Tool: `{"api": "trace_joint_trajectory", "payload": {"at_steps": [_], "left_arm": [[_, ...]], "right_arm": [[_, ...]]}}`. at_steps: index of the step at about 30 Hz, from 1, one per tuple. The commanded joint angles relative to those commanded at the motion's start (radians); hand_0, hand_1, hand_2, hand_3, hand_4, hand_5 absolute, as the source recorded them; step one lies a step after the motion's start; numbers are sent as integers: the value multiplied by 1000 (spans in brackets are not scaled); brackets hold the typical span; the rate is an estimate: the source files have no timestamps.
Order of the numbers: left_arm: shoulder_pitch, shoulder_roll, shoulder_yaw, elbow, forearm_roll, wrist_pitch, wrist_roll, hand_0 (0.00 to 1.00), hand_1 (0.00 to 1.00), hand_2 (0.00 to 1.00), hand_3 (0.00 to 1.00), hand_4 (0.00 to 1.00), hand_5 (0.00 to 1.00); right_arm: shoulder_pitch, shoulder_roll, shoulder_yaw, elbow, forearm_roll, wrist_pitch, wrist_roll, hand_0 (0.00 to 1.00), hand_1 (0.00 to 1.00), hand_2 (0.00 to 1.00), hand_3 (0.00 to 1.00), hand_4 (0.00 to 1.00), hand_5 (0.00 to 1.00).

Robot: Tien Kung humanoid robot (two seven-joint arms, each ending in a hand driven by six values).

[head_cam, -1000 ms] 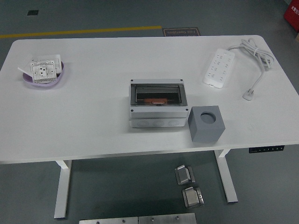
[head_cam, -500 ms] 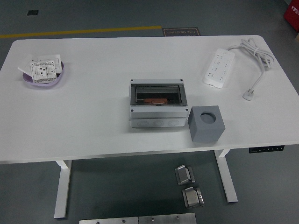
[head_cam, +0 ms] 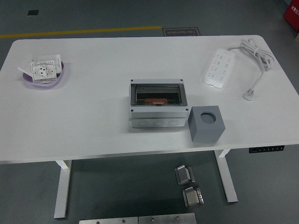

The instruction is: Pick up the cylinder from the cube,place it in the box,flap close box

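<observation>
A grey cube (head_cam: 206, 123) stands on the white table (head_cam: 93, 121) near its front edge, right of centre. A round hole (head_cam: 208, 117) shows in its top face; I cannot tell whether a cylinder sits in it. A light grey box (head_cam: 157, 103) with a dark transparent flap stands just left of the cube, at the table's centre. An orange-brown part (head_cam: 154, 101) shows inside it. Neither of my arms or hands is in view.
A purple dish (head_cam: 44, 77) with white socket plates lies at the far left. A white power strip (head_cam: 218, 68) with its cord and plug (head_cam: 248, 95) lies at the far right. Metal parts (head_cam: 188, 184) lie on the floor below the table.
</observation>
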Motion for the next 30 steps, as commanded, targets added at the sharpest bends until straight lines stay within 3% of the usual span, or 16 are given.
{"api": "trace_joint_trajectory", "payload": {"at_steps": [30], "left_arm": [[6, -11, 49, 20, -20, 6, 28, 693, 695, 644, 666, 627, 325]], "right_arm": [[11, -8, -39, 1, -44, -13, -15, 845, 778, 810, 869, 795, 373]]}}
